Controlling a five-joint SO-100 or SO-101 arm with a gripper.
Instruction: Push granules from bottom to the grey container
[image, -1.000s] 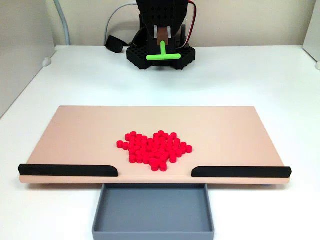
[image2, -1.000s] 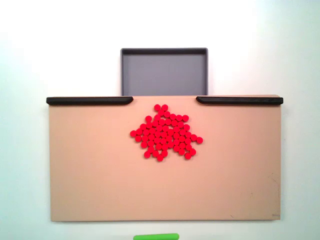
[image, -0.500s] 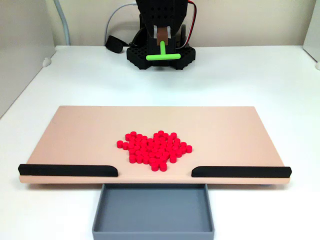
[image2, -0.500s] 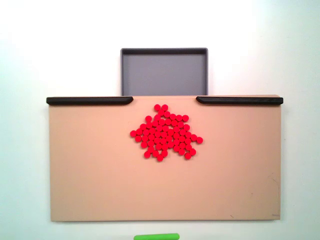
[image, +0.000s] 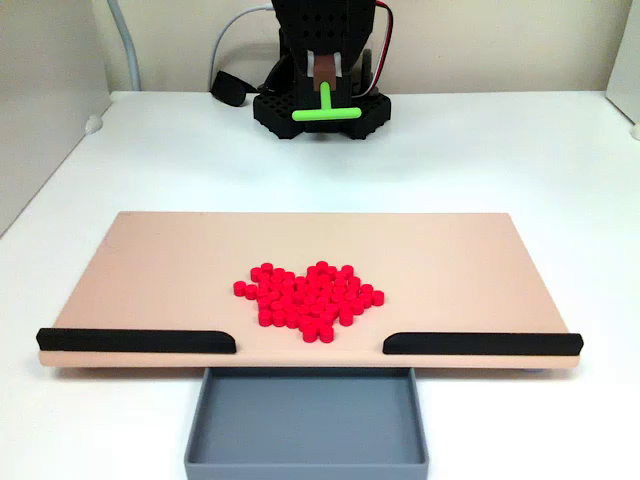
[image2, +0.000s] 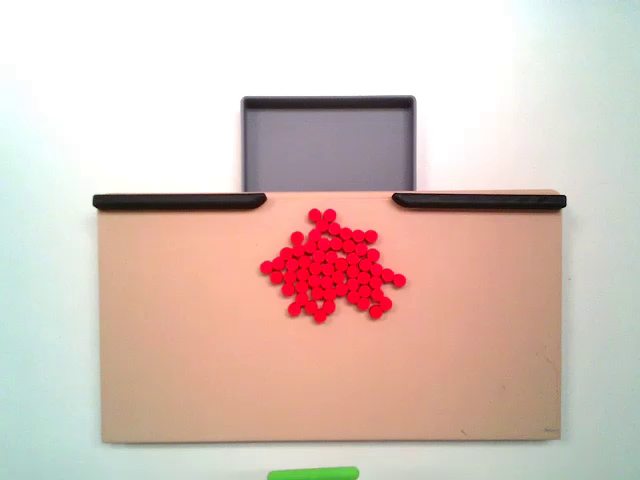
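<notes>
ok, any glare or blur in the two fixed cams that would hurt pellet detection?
In a fixed view from the front, light is even and soft; the granules are slightly soft-edged but separable, with faint shadows. In a fixed view from above, the white table is blown out near the top, yet the granules and grey container stay sharp with strong contrast against the board.

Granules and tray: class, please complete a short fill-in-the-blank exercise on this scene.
1. The granules are coloured ____.
2. They lie clustered on the tan ____.
3. The grey container holds ____ granules.
4. The gap before the container lies between two ____ strips.

Missing words: red; board; no; black
</notes>
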